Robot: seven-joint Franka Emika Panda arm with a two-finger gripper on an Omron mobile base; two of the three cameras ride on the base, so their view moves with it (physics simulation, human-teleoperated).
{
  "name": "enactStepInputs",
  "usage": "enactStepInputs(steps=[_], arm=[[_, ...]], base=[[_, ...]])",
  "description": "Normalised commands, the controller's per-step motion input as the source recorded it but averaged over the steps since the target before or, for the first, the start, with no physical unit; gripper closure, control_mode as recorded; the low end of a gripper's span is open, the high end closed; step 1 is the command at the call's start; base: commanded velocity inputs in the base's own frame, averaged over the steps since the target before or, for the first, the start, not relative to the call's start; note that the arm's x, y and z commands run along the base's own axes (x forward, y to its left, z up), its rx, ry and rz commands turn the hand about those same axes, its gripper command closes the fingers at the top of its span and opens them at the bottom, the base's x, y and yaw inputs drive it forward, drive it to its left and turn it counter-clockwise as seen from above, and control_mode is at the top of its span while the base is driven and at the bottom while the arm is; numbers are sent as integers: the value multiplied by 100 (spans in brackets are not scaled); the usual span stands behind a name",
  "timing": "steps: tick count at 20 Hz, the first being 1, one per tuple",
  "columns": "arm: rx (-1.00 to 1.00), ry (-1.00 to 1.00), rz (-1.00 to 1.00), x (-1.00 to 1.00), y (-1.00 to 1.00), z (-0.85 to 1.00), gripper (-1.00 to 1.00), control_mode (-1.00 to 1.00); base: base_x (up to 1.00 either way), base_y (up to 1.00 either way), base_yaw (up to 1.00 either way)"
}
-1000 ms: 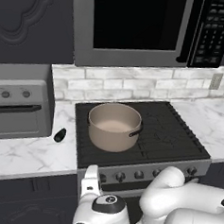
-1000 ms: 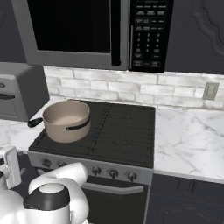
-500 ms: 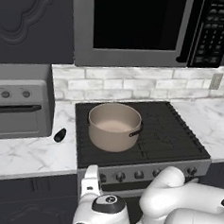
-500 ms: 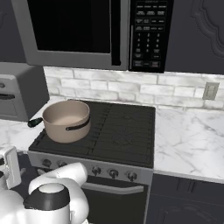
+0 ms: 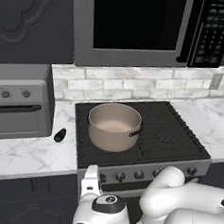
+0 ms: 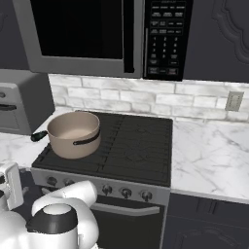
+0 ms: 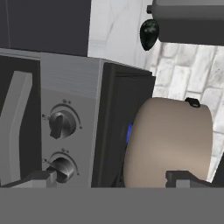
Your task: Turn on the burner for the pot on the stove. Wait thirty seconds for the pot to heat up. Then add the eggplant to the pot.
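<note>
Pot [image 5: 114, 126] on stove [image 5: 173, 137], eggplant [image 5: 59, 135] outside

In the hand view we lose the lower part of the pot [image 7: 168, 140] at the bottom edge, and most of the stove [image 7: 65, 127] runs off left. The eggplant [image 5: 59, 135] is small, but we can make out its surface. In the left base view the arm hides part of the stove's knob row [image 5: 142, 174].
</note>
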Motion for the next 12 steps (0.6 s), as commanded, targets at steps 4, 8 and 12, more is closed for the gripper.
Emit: enactStepInputs(steps=[4,8,12], arm=[[0,0,0,0,0,0,-100,-100],[0,0,0,0,0,0,-100,-100],[0,0,0,0,0,0,-100,-100]], base=[[0,0,0],[0,0,0],[0,0,0]])
